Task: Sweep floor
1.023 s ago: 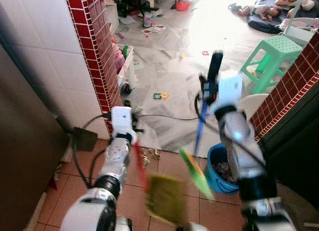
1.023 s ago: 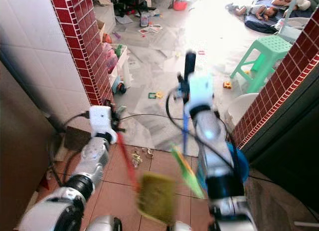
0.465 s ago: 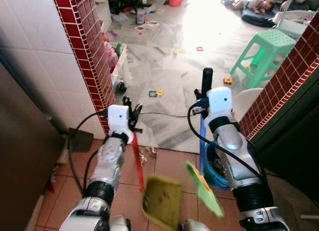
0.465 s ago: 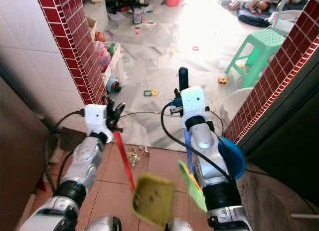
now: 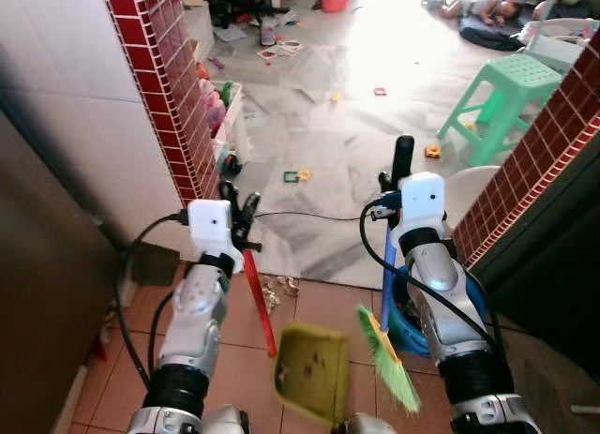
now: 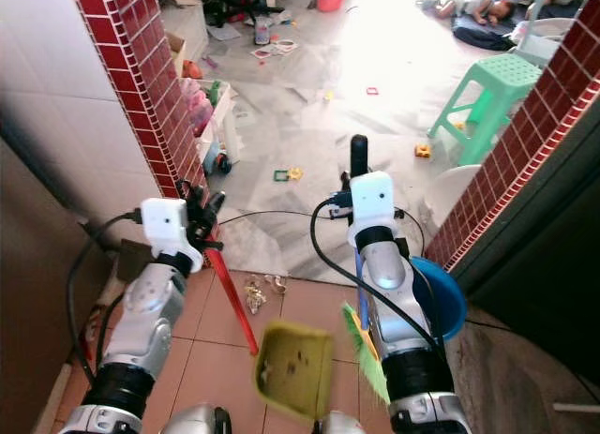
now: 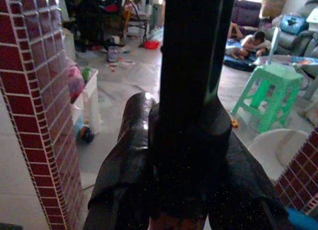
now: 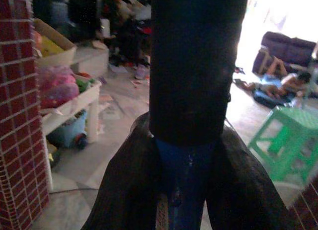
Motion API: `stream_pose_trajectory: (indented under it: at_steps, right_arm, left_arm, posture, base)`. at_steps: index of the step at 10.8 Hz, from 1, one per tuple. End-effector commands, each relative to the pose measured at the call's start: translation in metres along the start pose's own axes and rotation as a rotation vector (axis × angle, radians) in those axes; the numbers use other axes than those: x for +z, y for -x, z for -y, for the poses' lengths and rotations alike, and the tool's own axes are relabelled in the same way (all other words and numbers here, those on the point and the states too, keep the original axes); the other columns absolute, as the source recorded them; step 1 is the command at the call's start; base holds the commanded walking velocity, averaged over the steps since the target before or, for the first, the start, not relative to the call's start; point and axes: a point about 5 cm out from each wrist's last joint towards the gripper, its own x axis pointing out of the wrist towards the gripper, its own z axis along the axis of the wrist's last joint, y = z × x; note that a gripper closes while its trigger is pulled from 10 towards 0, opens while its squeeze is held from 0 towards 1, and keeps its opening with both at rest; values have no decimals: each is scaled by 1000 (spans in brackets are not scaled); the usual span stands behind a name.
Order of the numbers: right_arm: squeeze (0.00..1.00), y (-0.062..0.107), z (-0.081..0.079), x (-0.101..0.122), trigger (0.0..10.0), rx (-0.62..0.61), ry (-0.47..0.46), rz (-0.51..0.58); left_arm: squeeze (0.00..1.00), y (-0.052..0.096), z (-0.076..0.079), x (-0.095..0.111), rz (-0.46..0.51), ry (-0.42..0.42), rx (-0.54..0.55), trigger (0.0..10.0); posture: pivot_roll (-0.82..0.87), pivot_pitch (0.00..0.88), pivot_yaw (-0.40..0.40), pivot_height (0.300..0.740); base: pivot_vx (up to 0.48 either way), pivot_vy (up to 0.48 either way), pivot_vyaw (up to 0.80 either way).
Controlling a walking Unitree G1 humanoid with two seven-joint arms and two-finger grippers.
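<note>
The left pincer grips the red-handled olive plastic dustpan; the right pincer clenches the blue-handled green-bristled broom. Both tools hang above the terracotta tile floor — a small debris pile remains unswept, so sweeping looks barely begun.

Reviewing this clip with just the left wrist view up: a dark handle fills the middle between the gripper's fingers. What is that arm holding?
Observer: The left gripper is shut on a red handle that runs down to a green dustpan, held above the terracotta tiles.
Operator: And the other arm?
Observer: The right gripper is shut on a blue-handled broom; its green bristles hang beside the dustpan.
Operator: Anything to sweep nearby?
Observer: A small pile of debris lies on the tiles just past the dustpan handle, near the edge of the marble floor.
Operator: Obstacles?
Observer: A blue bucket stands beside the right arm.
</note>
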Motion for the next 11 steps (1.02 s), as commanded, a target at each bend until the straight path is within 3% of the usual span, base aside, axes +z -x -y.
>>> stream_pose_trajectory:
  at_steps: [1,3,11]
  right_arm:
    - [0,-6,3,-1,10000,-30,-49,-15]
    - [0,-7,3,1,10000,-26,-40,-3]
    - [0,-10,7,0,10000,-22,-28,8]
  left_arm:
    - [0,0,-1,5,14,10,19,10000]
    - [0,5,1,7,2,25,4,10000]
    - [0,-1,14,16,3,39,-48,10000]
  posture:
    - [-27,0,16,740]
    - [-26,0,8,740]
    - [-32,0,-5,740]
  base:
    - [0,0,-800]
    - [0,0,-800]
    - [0,0,-800]
